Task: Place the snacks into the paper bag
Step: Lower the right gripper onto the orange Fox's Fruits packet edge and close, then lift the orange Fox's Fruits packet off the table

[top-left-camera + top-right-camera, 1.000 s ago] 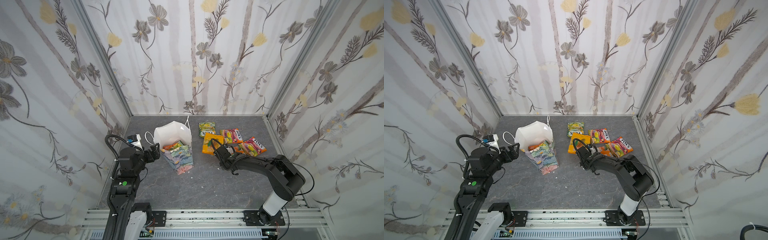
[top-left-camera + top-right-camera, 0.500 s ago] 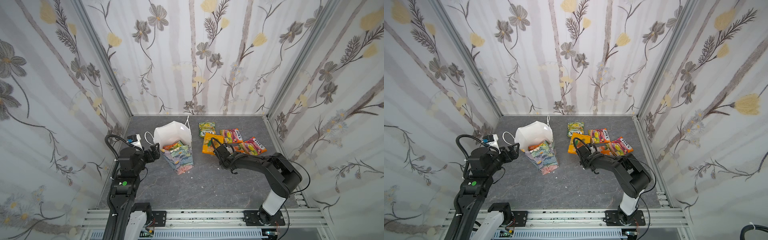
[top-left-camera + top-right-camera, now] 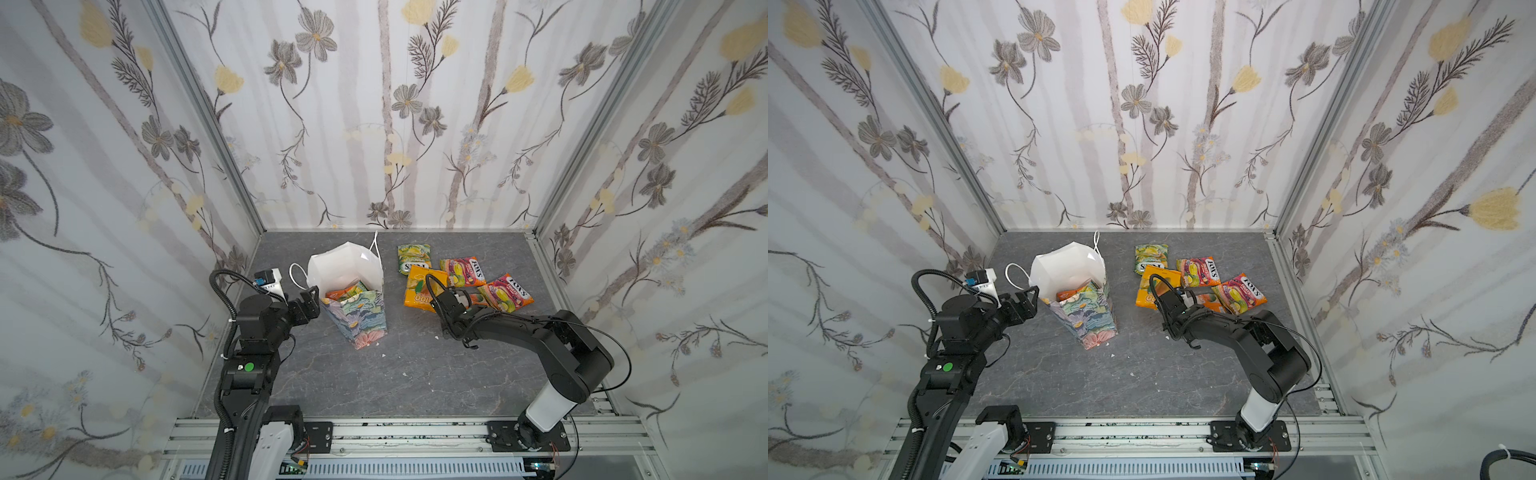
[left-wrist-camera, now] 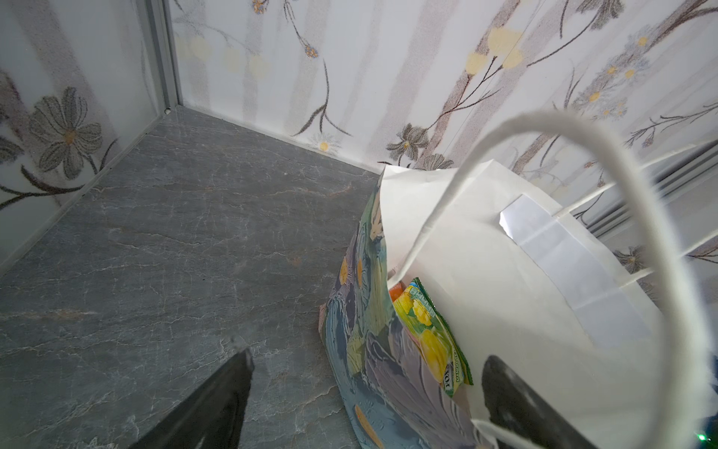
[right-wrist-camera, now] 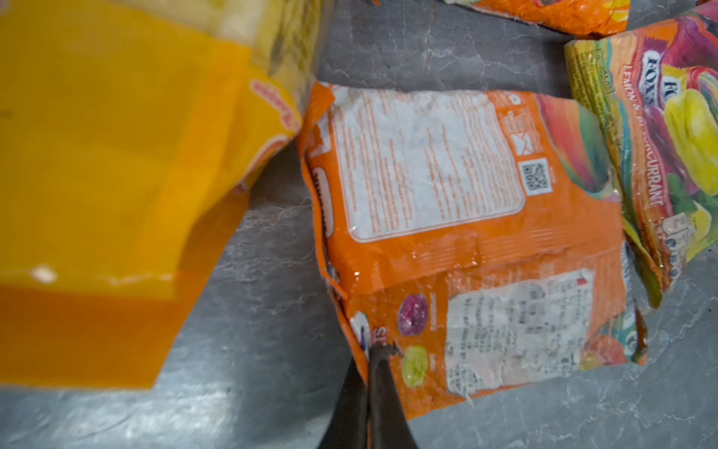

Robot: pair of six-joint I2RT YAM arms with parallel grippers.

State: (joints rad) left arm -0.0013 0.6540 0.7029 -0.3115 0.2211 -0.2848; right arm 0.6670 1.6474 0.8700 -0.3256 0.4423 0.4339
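Observation:
The paper bag (image 3: 359, 322) (image 3: 1088, 322) stands open left of centre, with snacks inside: a green-yellow packet (image 4: 431, 334) and an orange one (image 3: 345, 291). My left gripper (image 4: 367, 357) (image 3: 309, 301) is open, and the bag's near wall stands between its fingers. To the right, more snacks lie on the floor: a green-yellow packet (image 3: 413, 258), a red one (image 3: 463, 271), an orange-yellow mango pack (image 5: 116, 155) (image 3: 419, 289), a purple-red one (image 3: 505, 293) and a plain orange packet (image 5: 466, 248). My right gripper (image 5: 379, 350) (image 3: 1192, 297) is shut on that orange packet's edge.
The grey stone-pattern floor (image 3: 374, 382) is boxed in by flowered walls on three sides. The bag's white cord handle (image 4: 582, 128) loops close over my left gripper. Small white crumbs (image 3: 382, 355) lie in front of the bag.
My right gripper has closed on the edge of the plain orange packet. The left arm and the bag have not moved.

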